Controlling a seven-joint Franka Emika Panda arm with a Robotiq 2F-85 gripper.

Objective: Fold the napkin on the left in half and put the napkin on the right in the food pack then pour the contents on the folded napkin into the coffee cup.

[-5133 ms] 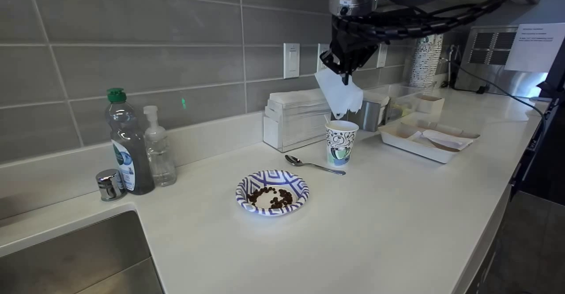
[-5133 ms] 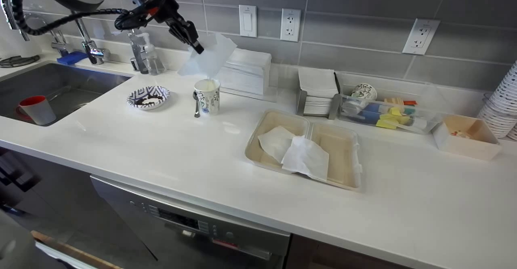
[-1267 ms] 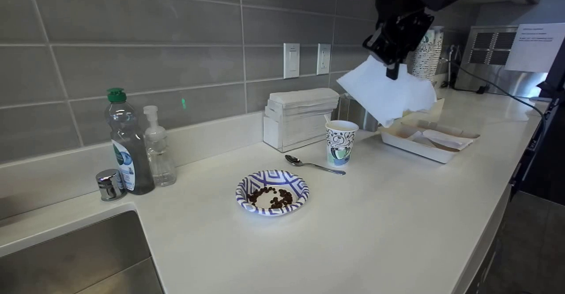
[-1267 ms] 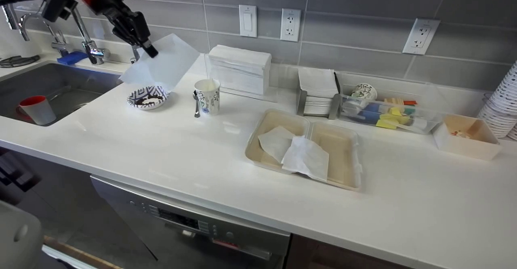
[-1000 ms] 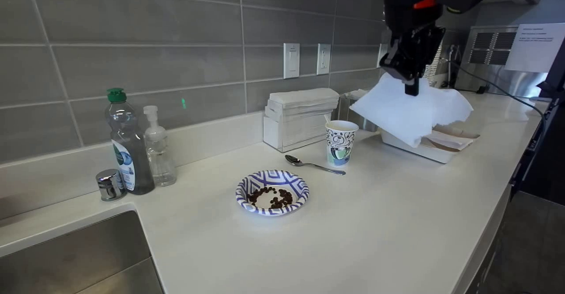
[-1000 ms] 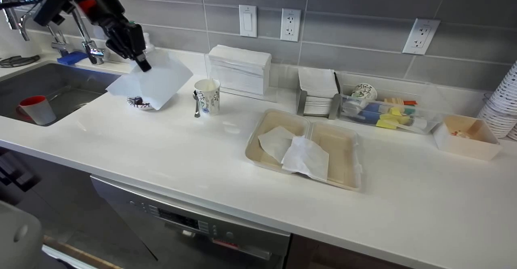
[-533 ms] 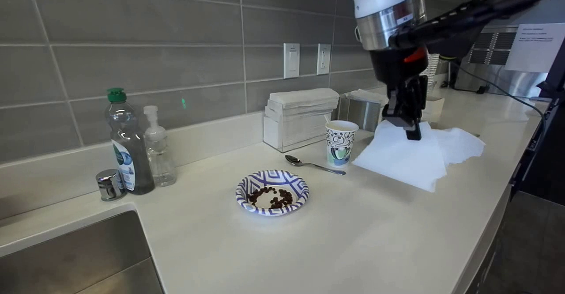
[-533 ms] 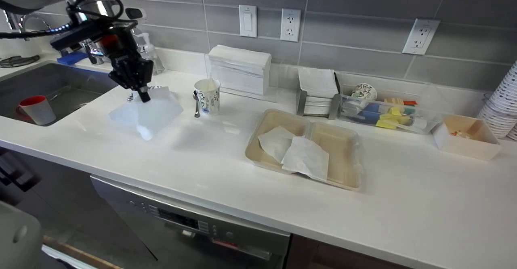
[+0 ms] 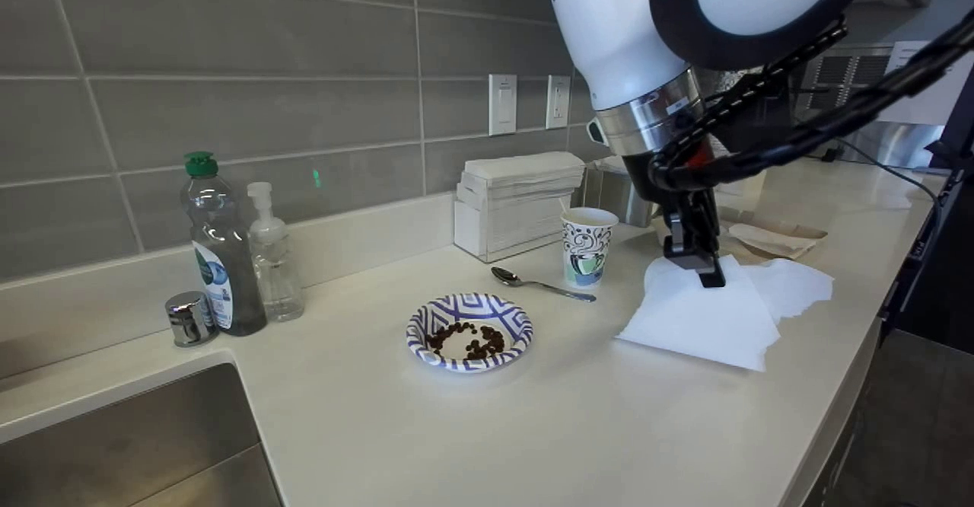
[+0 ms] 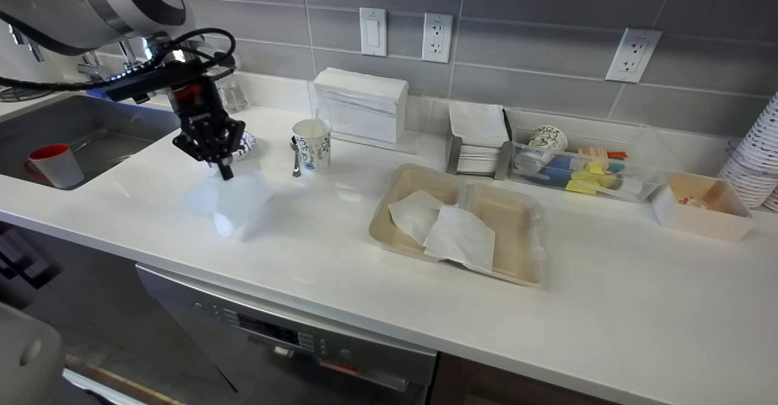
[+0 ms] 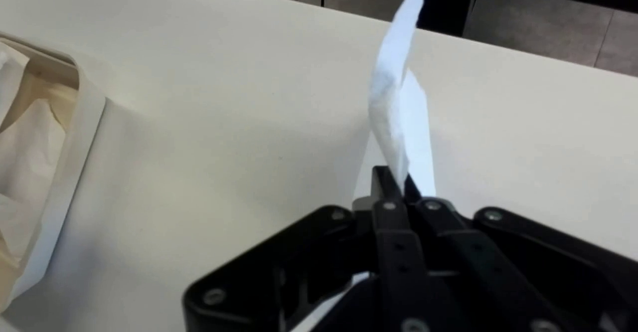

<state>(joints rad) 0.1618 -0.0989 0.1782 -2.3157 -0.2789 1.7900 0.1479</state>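
Observation:
My gripper points down low over the counter, shut on a white napkin. The napkin spreads below the fingers; whether its lower edge touches the counter I cannot tell, nor which of the task's napkins it is. The open food pack holds two white napkin pieces. Dark bits, the contents, lie in a blue-patterned paper plate, half hidden behind my gripper in an exterior view. The coffee cup stands upright with a stick inside.
A spoon lies between plate and cup. Behind the cup stands a paper towel holder. A napkin stand and a clear bin line the wall. Soap bottles stand by the sink, which holds a mug.
My gripper has come down from high above the cup area, carrying the napkin low to the counter, beside the plate and nearer the counter's front edge. Plate, cup and food pack have not moved.

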